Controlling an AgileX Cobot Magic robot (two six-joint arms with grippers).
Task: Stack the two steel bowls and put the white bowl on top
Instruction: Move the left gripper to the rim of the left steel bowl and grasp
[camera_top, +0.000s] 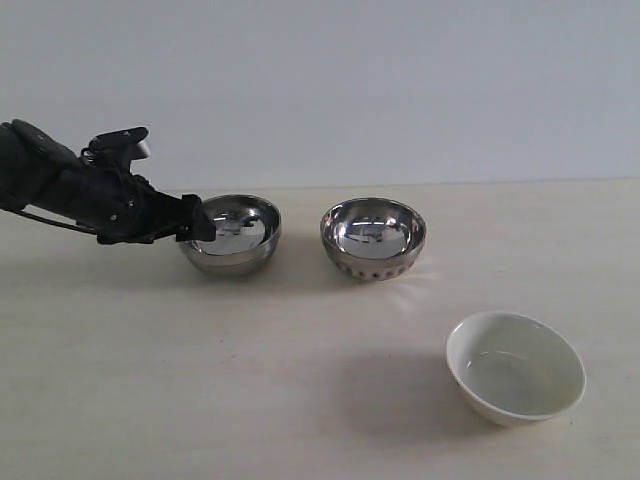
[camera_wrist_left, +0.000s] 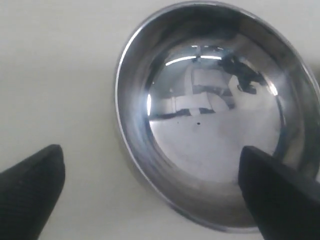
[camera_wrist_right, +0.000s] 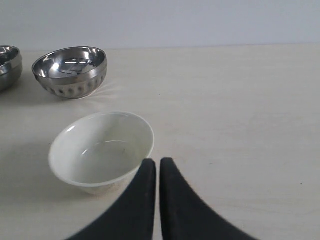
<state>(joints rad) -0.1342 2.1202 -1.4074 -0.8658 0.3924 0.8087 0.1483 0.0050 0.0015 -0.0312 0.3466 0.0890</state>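
left pincer (camera_wrist_left: 151, 152) spread, pale table (camera_top: 300, 390), grey wall (camera_top: 400, 80)

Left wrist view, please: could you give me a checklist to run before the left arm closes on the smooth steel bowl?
1. Left fingers open: ok.
2. Smooth steel bowl rim between them: ok.
3. Fingers low enough to catch the rim: cannot tell.
4. Dimpled steel bowl upright, empty: ok.
5. White bowl apart from both: ok.
6. Right fingers shut, out of the way: ok.

Mirror-shiny steel bowls (camera_top: 232, 233), one dimpled (camera_top: 373, 238), glossy white bowl (camera_top: 515, 366), matt tabletop (camera_top: 250, 380)
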